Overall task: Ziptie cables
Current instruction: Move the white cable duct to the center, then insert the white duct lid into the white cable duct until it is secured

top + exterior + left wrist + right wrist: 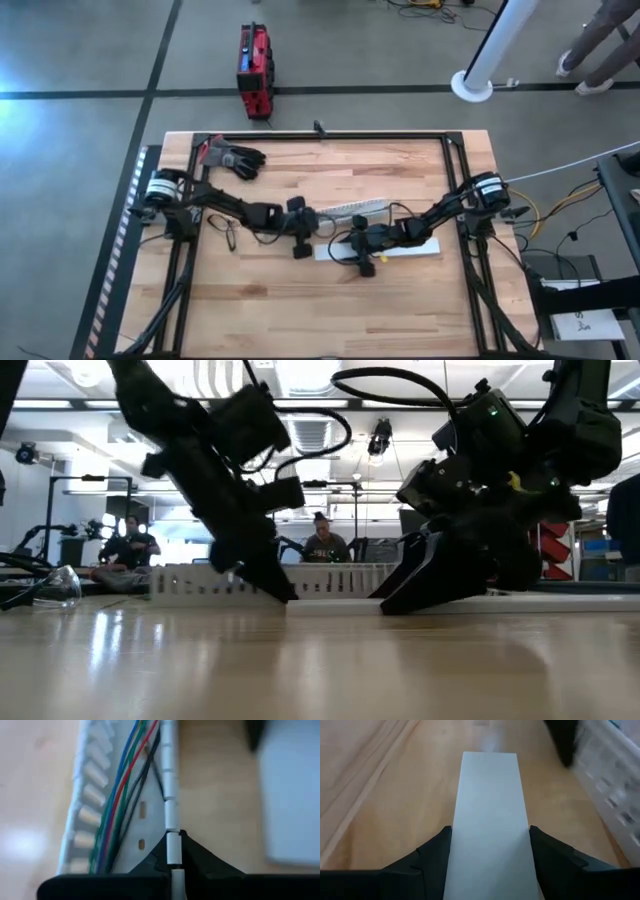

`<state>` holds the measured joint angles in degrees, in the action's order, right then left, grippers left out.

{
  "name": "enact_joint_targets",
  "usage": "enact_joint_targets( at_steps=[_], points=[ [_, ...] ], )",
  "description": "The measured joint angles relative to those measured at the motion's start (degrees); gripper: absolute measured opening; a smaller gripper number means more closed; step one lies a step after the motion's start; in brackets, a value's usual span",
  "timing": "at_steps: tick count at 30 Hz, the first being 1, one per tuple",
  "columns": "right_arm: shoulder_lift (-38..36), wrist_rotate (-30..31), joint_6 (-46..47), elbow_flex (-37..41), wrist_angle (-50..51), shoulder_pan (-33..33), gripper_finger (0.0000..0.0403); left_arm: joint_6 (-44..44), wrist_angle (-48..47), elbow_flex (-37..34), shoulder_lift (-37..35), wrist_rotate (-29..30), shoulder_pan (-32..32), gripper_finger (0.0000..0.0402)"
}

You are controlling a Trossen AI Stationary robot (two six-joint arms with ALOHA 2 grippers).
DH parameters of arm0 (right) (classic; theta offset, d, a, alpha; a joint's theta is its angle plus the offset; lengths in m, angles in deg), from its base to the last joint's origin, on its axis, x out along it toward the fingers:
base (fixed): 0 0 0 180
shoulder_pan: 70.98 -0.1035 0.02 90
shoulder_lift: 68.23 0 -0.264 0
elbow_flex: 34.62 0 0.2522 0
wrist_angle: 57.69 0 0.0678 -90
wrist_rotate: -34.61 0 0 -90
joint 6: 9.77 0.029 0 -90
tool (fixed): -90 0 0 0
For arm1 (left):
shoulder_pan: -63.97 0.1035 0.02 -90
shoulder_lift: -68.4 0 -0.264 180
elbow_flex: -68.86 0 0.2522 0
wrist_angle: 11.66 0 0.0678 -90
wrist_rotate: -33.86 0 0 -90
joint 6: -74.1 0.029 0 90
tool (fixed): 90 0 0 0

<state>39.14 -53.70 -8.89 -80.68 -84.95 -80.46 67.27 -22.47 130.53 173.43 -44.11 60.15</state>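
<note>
A white slotted channel (355,209) lies mid-table, and the cables (117,805), thin blue, green, red and dark wires, run along inside it. My left gripper (172,862) is shut on one of the channel's side walls. Just nearer lies a flat white lid (487,815), flat on the wood. My right gripper (490,865) has a finger against each of the lid's long edges. In the low view the left gripper (278,592) and the right gripper (400,600) both reach down to the tabletop. My left gripper pinches the channel's slotted side wall (172,837) between its two fingers, with the wall's thin top edge running out from between the fingertips. The fingers slant down from the table's left. The channel rests on the table. My right gripper holds the lid by its two long edges (457,845), one finger on each, across its width and near one end. The fingers slant low from the table's right and point along the lid. The lid lies flat on the table.
A black glove (235,158) lies at the table's far left. Black frame rails (330,137) run along the table's edges. A red toolbox (254,70) stands on the floor beyond. People (320,545) sit in the room behind. Bare wood lies toward the near edge.
</note>
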Motion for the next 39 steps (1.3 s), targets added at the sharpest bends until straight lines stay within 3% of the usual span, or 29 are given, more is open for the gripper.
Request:
enact_joint_targets(
  at_steps=[10,21,29,39],
  points=[
    [-0.98,-2.1,2.52,-0.11,0.7,-1.34,0.0221,-4.9,-11.39,-0.71,-9.01,-0.88,-8.66,0.0036],
    [-1.84,-2.58,0.54,-7.02,7.38,-4.51,0.022,-8.7,-16.0,-0.67,-11.14,0.39,-9.57,0.0099],
    [-7.46,-0.82,-8.94,-11.43,18.36,-4.26,0.022,-8.93,-16.63,-0.37,-11.27,-1.07,-10.21,0.0145],
    [-18.43,1.3,-21.68,-11.31,26.55,4.84,0.022,-9.15,-16.78,1.73,-13.2,-1.09,-12.15,0.0173]
  ],
)
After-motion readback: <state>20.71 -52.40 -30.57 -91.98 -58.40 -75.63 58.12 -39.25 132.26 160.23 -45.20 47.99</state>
